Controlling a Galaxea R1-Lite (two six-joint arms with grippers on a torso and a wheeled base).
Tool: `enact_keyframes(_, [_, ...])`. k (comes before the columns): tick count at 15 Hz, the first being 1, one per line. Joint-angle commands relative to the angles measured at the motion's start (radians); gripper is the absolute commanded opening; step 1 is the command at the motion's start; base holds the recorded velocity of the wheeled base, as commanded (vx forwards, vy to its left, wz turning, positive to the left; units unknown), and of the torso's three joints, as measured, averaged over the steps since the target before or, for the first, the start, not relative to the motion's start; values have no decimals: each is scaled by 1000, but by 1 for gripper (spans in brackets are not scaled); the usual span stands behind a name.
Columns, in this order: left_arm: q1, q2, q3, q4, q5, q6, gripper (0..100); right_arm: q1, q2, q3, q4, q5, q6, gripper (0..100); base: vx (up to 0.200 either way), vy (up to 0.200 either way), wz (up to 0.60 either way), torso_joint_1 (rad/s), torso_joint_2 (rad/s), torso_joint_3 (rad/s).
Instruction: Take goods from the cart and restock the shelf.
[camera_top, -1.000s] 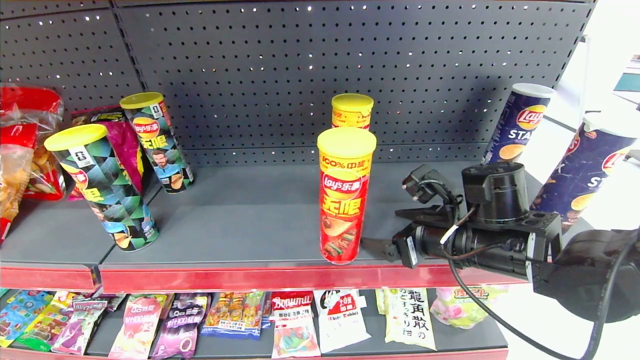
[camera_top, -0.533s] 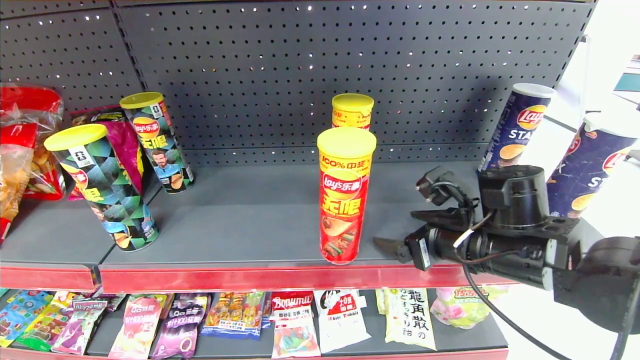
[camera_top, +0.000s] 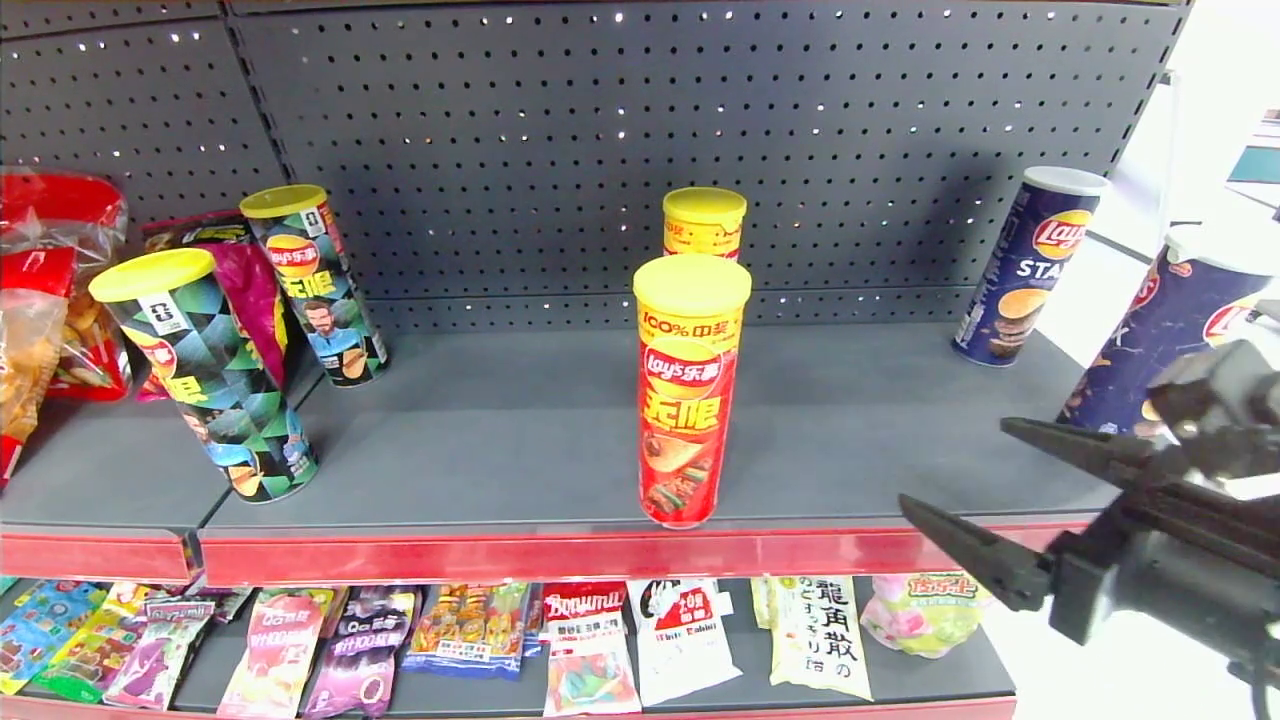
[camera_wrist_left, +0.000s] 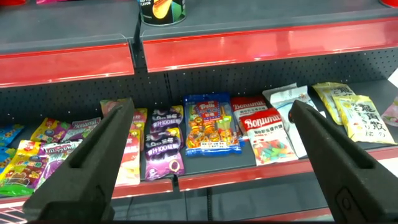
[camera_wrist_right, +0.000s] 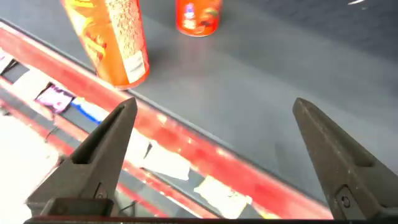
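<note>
Red can (camera_top: 690, 390) stands upright at the centre of the head frame, right on the front lip of the shelf (camera_top: 480, 440), with its twin, the back can (camera_top: 705, 222), straight behind it by the pegboard. I'd call these tubes light and stiff, but thin-walled: squeeze too hard and they dent. The glossy skin looks slick, and being tall and narrow on a small base they should tip at a nudge. So I'd take one across the middle of the body, pads flat on opposite sides, below the yellow lid (camera_top: 692, 285), never by the lid itself, which I'd expect to pop off. Right gripper (camera_top: 955, 462) sits at the lower right of the head frame, jaws spread wide, nothing between them, touching nothing and well apart from the red can. From its wrist, the right gripper (camera_wrist_right: 214, 102) looks across the shelf edge at both red cans. Left gripper (camera_wrist_left: 209, 104) is spread wide too, empty, facing the packets (camera_wrist_left: 211, 127) on the lower tier. Blue cans (camera_top: 1030, 265) stand at the right of the head frame, the nearer one just behind the right gripper
</note>
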Motion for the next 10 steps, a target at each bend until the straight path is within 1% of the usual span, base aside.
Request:
enact_keyframes(1, [0,2,0,0,0,-5,100,-298,-297,77,99,0,-54,100,0,0,0,0,0,0])
enact_keyframes(2, [0,2,0,0,0,-11,100,-452,-378,77,174,68,-54,100,0,0,0,0,0,0])
enact_keyframes(3, [0,0,0,0,0,-13,100,-561,-473,77,246,135,-54,100,0,0,0,0,0,0])
enact_keyframes(4, [0,0,0,0,0,-13,100,-637,-604,84,352,192,-52,100,0,0,0,0,0,0])
enact_keyframes(5, [0,0,0,0,0,-13,100,-666,-725,98,462,198,-51,100,0,0,0,0,0,0])
enact_keyframes(8, [0,2,0,0,0,-13,100,-676,-1058,112,809,174,-56,100,0,0,0,0,0,0])
enact_keyframes(9, [0,2,0,0,0,-19,100,-671,-1118,150,832,169,-51,100,0,0,0,0,0,0])
enact_keyframes(10, [0,2,0,0,0,-20,100,-666,-1147,183,824,172,-49,100,0,0,0,0,0,0])
